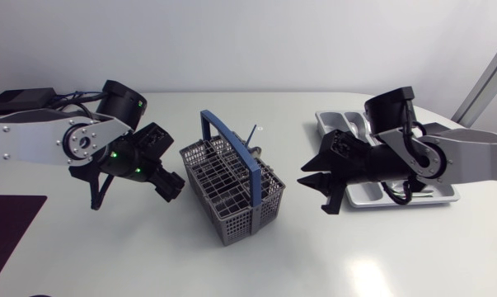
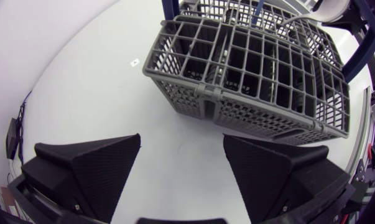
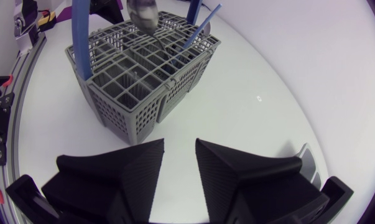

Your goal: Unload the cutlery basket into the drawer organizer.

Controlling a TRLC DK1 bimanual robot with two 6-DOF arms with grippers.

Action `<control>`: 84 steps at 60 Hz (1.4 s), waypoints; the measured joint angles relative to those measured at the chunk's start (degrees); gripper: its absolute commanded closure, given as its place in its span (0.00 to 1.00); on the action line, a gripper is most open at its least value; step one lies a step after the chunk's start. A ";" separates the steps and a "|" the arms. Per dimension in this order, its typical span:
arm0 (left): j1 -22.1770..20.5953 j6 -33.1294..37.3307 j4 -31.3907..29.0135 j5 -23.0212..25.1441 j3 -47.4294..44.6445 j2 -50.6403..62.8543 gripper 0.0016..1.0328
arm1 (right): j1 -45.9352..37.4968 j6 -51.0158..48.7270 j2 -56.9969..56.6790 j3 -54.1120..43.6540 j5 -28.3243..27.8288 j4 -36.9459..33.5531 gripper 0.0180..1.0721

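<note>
The grey plastic cutlery basket (image 1: 232, 188) with a blue handle (image 1: 227, 136) stands mid-table. A few utensils stick up from its far side: a spoon (image 3: 143, 12) and a blue-handled piece (image 3: 203, 28). My left gripper (image 1: 172, 186) hangs close to the basket's left side, open wide, with only bare table between its fingers (image 2: 181, 146). My right gripper (image 1: 314, 186) hovers a short way to the right of the basket, pointing at it. Its fingers stand a narrow gap apart with nothing between them (image 3: 179, 146). The grey drawer organizer (image 1: 330, 121) lies behind the right arm, partly hidden.
A dark purple mat (image 1: 9, 227) lies at the front left edge. A black box with cables (image 1: 21, 99) sits at the back left. White tabletop spreads in front of the basket and both grippers.
</note>
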 measured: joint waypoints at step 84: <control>3.10 -0.02 4.76 -0.20 22.64 20.50 0.77 | 26.36 12.17 5.90 9.33 5.07 -3.32 0.94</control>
